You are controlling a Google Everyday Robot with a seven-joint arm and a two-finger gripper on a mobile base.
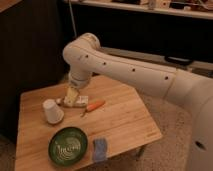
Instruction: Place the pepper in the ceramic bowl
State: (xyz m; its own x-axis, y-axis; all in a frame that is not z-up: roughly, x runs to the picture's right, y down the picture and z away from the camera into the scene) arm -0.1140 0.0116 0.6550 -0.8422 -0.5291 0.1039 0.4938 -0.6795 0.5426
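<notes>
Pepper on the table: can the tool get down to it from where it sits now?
Probably yes. The tool hangs high over the white box, right beside the pepper, which lies uncovered on the wooden table. The box lies close to one end, so it may crowd the approach.

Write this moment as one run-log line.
gripper: over white box, beside pepper | pepper: on table, not grasped | ceramic bowl: empty
</notes>
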